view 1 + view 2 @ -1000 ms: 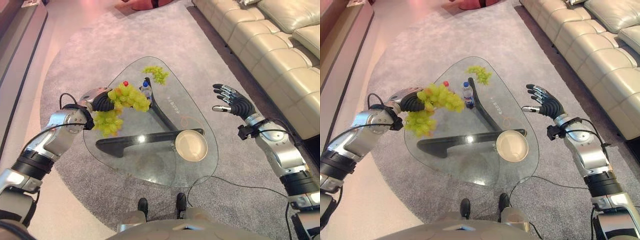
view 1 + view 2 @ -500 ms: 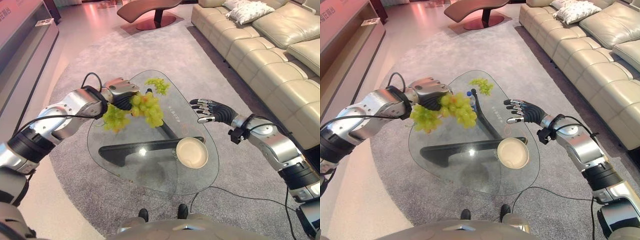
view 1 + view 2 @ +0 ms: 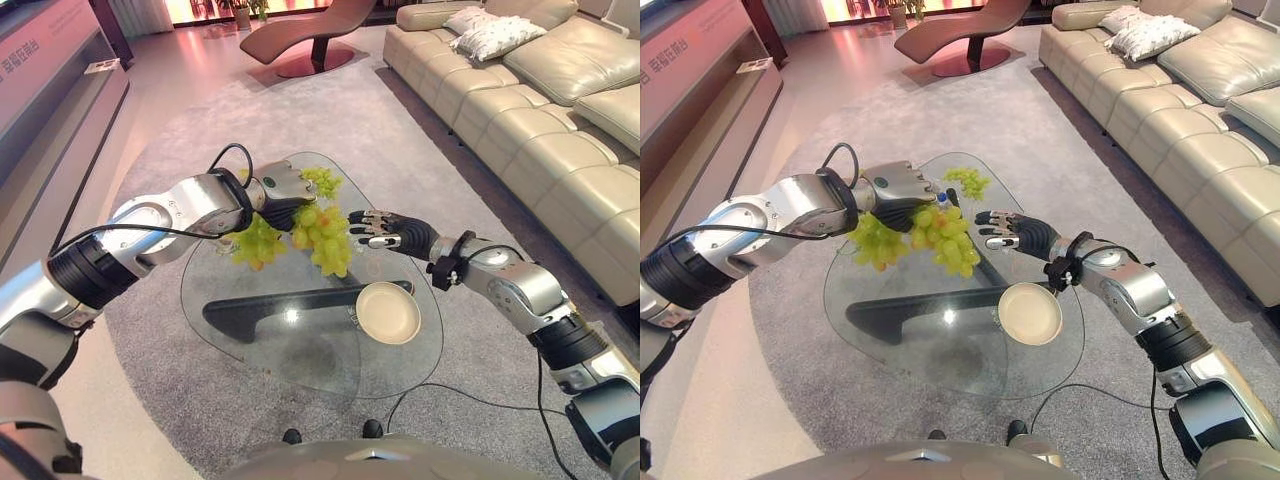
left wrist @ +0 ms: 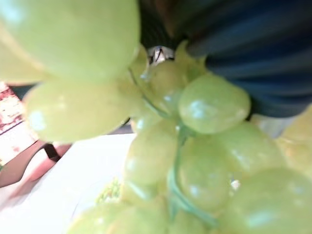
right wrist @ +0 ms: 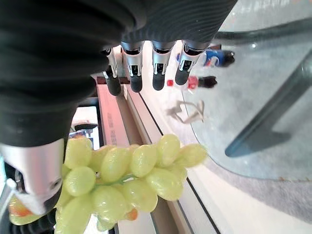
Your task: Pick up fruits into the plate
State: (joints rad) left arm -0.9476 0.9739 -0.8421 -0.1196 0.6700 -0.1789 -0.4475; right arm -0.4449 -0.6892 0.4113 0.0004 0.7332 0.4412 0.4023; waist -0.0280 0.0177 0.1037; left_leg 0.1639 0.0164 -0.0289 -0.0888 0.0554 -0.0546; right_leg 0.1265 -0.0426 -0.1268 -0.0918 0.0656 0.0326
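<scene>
Above the glass table (image 3: 250, 345), left hand (image 3: 283, 193) grips a grape bunch (image 3: 322, 232); right hand (image 3: 392, 230), fingers spread wide, just beside it.

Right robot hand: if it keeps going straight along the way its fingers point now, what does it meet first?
Most likely the bunch of green grapes hanging from the left robot hand. The right robot hand is open, its fingers aimed at the bunch's side, though depth between them is unclear.

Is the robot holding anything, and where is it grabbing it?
Yes. Its left hand grips a bunch of green grapes at the top, so the clusters hang below. The right hand is open beside them, holding nothing.
</scene>
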